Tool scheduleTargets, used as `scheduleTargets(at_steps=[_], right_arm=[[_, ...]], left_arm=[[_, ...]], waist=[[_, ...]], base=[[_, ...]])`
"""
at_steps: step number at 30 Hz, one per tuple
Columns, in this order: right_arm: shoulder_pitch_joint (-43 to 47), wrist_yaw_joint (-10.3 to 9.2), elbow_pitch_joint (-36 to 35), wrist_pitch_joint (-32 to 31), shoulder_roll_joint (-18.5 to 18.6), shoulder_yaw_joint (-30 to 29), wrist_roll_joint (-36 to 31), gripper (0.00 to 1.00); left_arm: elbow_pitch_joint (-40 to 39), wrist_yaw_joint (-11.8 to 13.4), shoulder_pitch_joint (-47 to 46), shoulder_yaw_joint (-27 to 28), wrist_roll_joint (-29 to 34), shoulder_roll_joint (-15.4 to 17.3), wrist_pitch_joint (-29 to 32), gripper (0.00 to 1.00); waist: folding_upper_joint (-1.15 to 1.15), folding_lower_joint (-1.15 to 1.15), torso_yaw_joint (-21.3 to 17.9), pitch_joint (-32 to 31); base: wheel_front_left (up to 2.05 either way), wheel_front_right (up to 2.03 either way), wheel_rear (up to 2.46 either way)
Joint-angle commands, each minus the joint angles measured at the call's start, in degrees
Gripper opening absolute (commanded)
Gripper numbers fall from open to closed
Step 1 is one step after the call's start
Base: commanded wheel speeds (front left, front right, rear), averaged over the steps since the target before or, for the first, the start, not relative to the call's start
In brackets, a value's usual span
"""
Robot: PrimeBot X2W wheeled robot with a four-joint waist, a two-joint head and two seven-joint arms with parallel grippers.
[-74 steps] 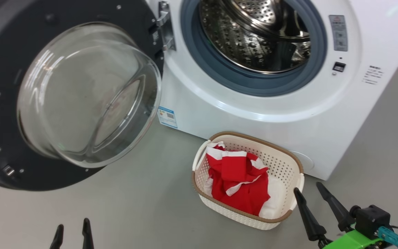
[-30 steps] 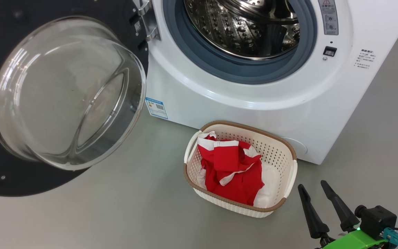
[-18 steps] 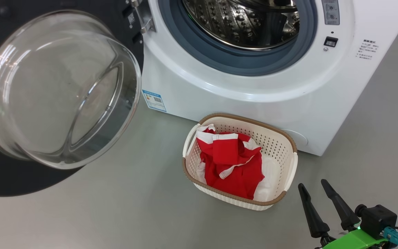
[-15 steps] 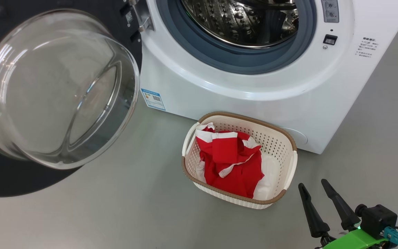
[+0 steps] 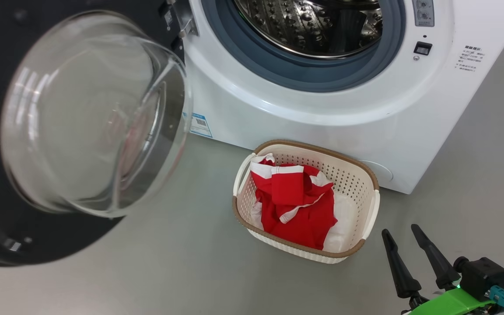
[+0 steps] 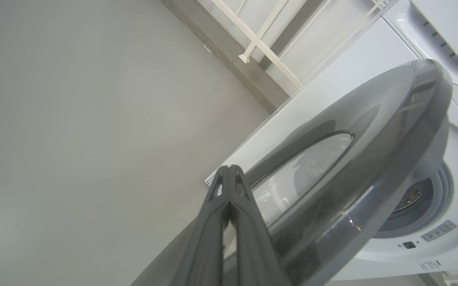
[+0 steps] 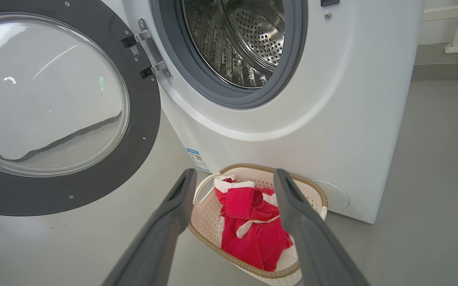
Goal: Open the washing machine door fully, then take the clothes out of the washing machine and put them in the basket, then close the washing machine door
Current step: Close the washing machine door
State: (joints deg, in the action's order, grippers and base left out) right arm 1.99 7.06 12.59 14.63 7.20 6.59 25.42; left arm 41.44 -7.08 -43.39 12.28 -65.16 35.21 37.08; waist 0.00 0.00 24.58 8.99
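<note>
— Left hand (image 6: 229, 174), condition?
— Clenched, fingers pressed together, nothing between them. Lies across the outer face of the door (image 5: 90, 113); contact cannot be told.
— Right hand (image 5: 400, 230)?
— Released, empty, low over the floor (image 5: 169, 262), just beside the basket (image 5: 350, 186).
— Door?
— Open, hinged at the left of the washer (image 5: 322, 127), glass bowl bulging outward.
— Drum (image 5: 309, 26)?
— Shiny perforated steel inside the grey ring.
— Clothes (image 5: 298, 205)?
— Red with white, bunched in the basket. Basket on the floor, close to the washer's front.
</note>
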Motion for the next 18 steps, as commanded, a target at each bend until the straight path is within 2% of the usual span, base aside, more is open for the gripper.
scheduleTargets(at_steps=[1, 12, 18], right_arm=[[-1.9, 0.43, -1.5, 0.4, 0.4, 1.2, -0.3, 1.00], [-1.6, 0.43, -1.5, 0.4, 0.3, 0.7, -0.1, 1.00], [-1.3, 0.43, -1.6, 0.4, 0.2, 0.5, -0.1, 1.00]], left_arm=[[-3.5, -0.4, 2.0, -0.7, -1.6, 1.9, 1.7, 0.00], [-22.7, -0.4, 10.9, -6.5, -12.6, 3.4, 3.0, 0.00], [-28.1, -0.4, 13.4, -9.1, -14.8, 4.4, 1.8, 0.00]], waist=[[0.00, 0.00, 0.2, -0.1], [0.00, 0.00, 1.1, -1.7], [0.00, 0.00, 0.9, -2.1]], base=[[0.00, 0.00, 0.00], [0.00, 0.00, 0.00], [0.00, 0.00, 0.00]])
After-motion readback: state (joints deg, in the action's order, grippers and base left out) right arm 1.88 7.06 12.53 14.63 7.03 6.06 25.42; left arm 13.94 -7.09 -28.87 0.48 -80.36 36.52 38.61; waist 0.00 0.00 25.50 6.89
